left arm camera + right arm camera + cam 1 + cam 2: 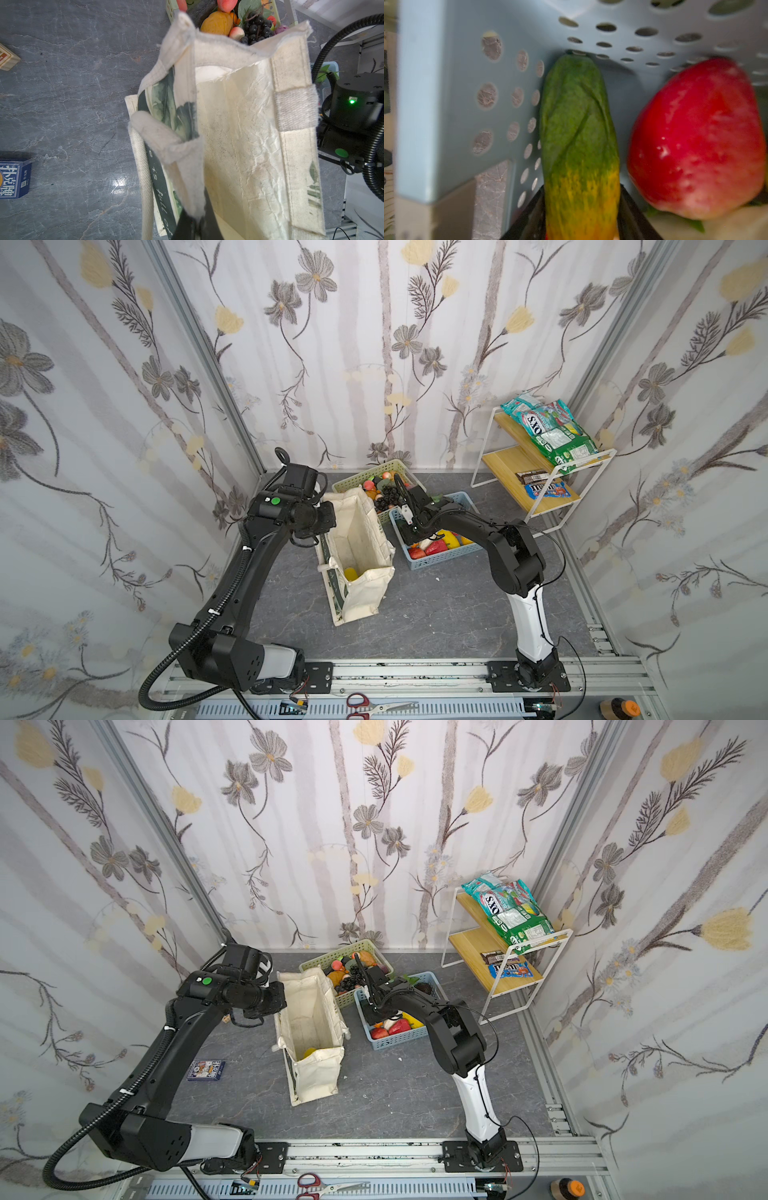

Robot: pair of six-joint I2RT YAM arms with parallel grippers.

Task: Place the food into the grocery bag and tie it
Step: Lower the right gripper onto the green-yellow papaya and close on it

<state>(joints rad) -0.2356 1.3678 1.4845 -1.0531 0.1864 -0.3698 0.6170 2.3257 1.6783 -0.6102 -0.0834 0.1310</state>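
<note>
Cream canvas fills the left wrist view: a fold of the rim of the grocery bag [239, 135] is clamped between the closed fingers of the left gripper [195, 220], which are themselves cut off by the frame edge. In both top views the bag [359, 537] [311, 1019] is seen standing upright and open near the middle of the grey surface, while that gripper is seen at the bag's left rim. A yellow piece of food [351, 573] is glimpsed at the bottom of the bag, partly covered by the near wall.

The right gripper [581, 207] is lowered into a corner of the blue basket [440, 558], which is set just beside the bag, toward the far edge. A green and yellow vegetable [577, 124] lies between its open jaws, its near end cut off. A red fruit [695, 141] is seen beside it, and both are blurred. A blue card box [205, 1070] near the left edge is seen in a top view.
</note>
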